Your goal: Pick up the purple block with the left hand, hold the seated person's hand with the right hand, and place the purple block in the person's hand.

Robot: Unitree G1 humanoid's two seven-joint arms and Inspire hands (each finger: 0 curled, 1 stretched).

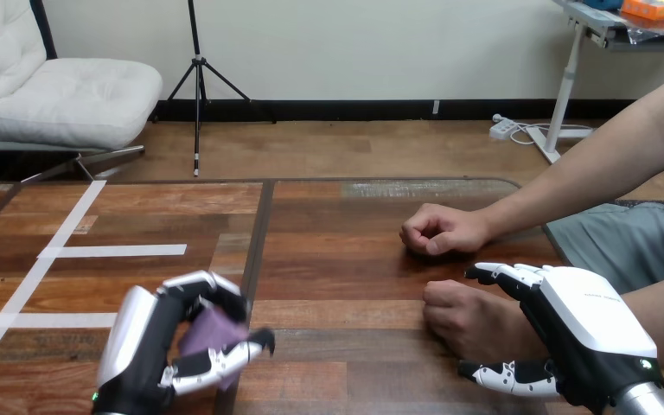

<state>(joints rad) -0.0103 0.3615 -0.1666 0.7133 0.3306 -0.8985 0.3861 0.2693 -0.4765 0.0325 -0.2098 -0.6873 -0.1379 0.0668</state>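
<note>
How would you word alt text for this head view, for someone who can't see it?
The robot's left hand grips a purple block over a wooden table, while its right hand is open beside the person's nearer hand. The person's other hand rests closed on the table beyond.

I count one purple block at lower left, two robot hands, the left hand and the right hand, and at right two hands of the person, the upper hand and the lower hand.

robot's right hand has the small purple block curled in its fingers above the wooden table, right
Wrong hand: the head view shows the robot's left hand with the small purple block curled in its fingers above the wooden table.
</note>
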